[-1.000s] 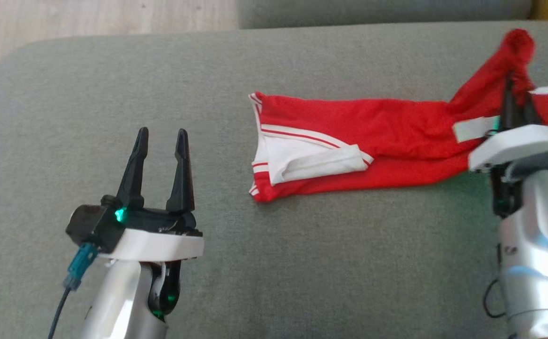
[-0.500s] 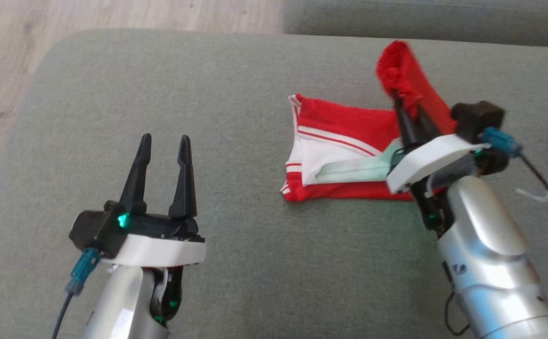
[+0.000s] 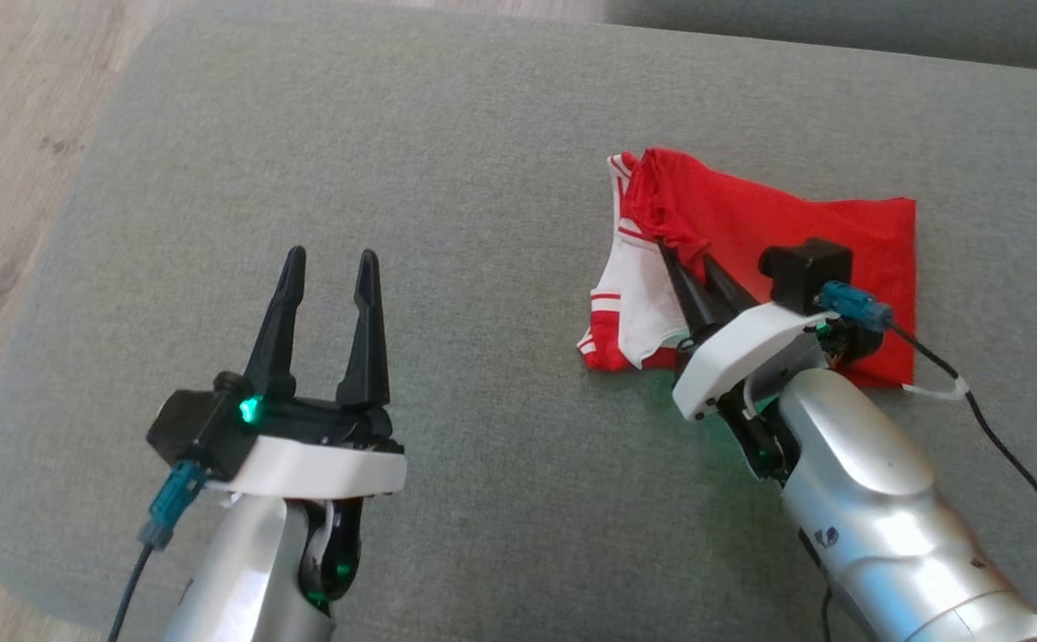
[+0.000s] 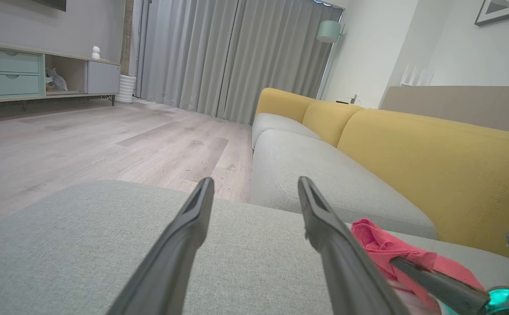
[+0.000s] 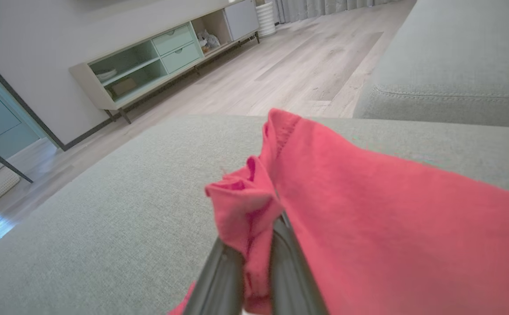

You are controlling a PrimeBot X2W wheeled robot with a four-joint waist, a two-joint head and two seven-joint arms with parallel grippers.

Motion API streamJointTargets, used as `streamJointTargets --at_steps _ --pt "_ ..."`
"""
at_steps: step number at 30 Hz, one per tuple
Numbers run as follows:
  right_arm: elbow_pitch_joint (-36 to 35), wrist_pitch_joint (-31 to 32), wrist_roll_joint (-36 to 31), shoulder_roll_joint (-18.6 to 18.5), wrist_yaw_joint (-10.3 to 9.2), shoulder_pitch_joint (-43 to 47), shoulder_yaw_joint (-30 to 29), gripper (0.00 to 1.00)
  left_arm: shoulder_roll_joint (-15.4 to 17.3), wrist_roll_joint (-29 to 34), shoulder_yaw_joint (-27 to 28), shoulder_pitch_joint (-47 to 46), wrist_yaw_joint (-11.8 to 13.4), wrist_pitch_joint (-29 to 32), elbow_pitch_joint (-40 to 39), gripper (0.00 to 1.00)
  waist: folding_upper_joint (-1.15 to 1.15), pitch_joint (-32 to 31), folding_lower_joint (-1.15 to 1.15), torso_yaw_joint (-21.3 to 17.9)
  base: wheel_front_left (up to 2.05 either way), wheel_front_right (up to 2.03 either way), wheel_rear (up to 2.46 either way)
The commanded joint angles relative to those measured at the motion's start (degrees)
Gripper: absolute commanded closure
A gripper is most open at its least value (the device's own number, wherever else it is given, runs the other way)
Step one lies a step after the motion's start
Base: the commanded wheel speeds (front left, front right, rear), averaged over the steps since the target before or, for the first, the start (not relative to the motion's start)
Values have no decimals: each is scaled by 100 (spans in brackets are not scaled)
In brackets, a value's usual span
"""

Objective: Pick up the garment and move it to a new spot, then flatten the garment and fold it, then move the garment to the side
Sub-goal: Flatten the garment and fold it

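Fold step: the right claw (image 3: pixel 684 257), pinched shut on a bunched red edge, holds it over the striped end of the garment (image 3: pixel 803 234), which lies on the grey cushion (image 3: pixel 375 143). The left claw (image 3: pixel 329 260) hangs wide open, empty. Next, likely: let go, smooth the fold

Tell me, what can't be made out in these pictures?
- Head view: near edge of the garment, hidden behind the right arm.
- Right wrist view: the garment's right part, cut off by that view's right edge.
- Left wrist view: the garment's lower part, behind a dark finger.
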Motion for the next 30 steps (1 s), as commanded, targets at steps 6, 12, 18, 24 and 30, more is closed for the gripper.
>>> streamJointTargets --at_steps 6,12,18,24,30 --pt "190 -221 148 80 13 -350 354 100 32 -75 49 -286 63 -29 -179 0 0 86 0 92 0 0 0" --pt "163 -144 467 81 13 -398 949 0 32 -92 42 -290 73 -29 -129 0 0 82 0 75 0 0 0" --pt "-243 -231 921 81 13 -481 1358 0 32 32 110 -269 29 -29 -32 0 0 -82 0 -199 0 0 0" --pt "-217 -453 677 81 13 -618 807 0 32 92 275 -199 0 -29 -85 0 0 -304 0 -600 0 0 0" --pt "-402 -510 -580 70 13 -391 -814 0 32 119 455 -48 -2 -29 -176 0 0 -464 0 -961 0 0 0"
